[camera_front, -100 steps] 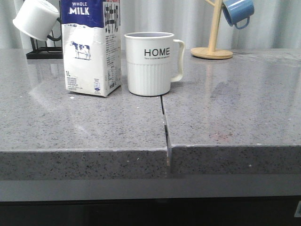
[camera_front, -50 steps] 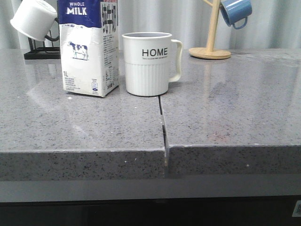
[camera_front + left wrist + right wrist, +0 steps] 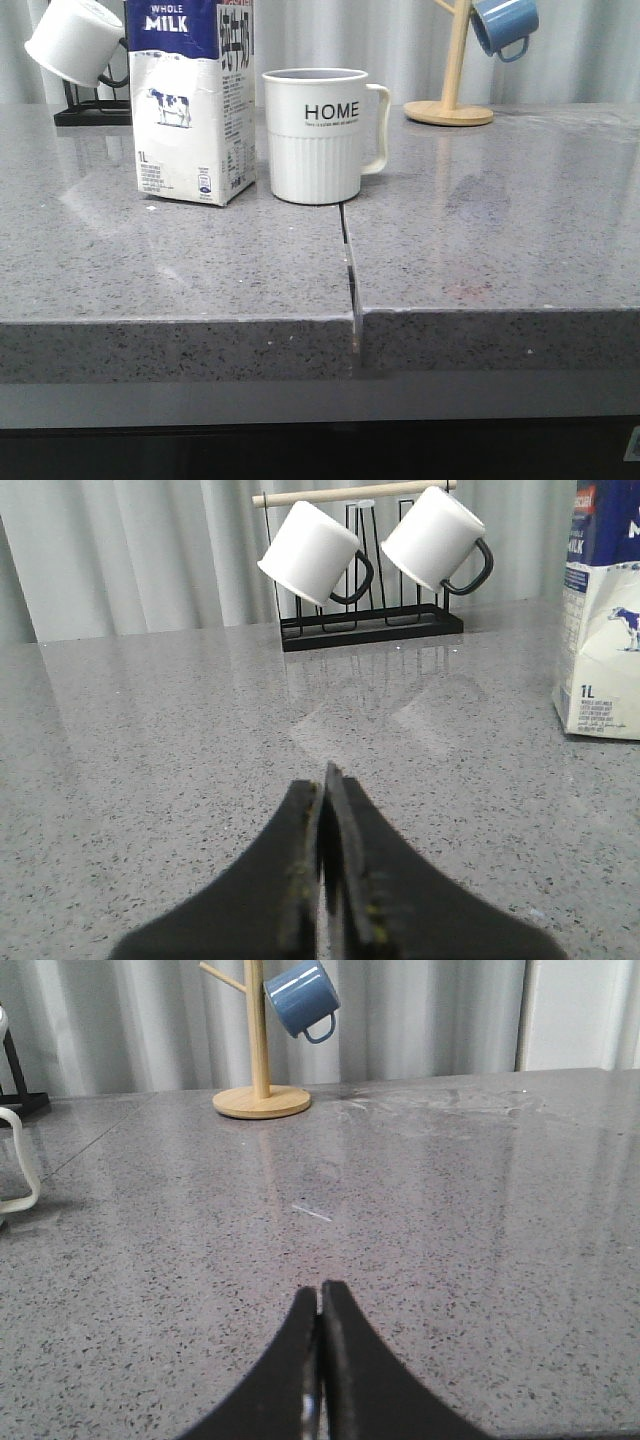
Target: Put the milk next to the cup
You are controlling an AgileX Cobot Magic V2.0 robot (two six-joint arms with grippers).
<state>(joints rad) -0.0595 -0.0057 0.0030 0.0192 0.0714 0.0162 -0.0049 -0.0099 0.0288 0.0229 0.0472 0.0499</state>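
The milk carton, white with a blue top band, stands upright on the grey counter just left of the cream "HOME" cup, a small gap between them. The carton's edge also shows in the left wrist view. The cup's handle shows at the edge of the right wrist view. My left gripper is shut and empty, low over the counter, well short of the carton. My right gripper is shut and empty over bare counter. Neither gripper shows in the front view.
A black rack holds two white mugs with black handles behind the carton. A wooden mug tree with a blue mug stands at the back right. A seam splits the counter below the cup.
The front view shifts slightly from frame to frame; the carton and the cup keep the same place relative to each other.
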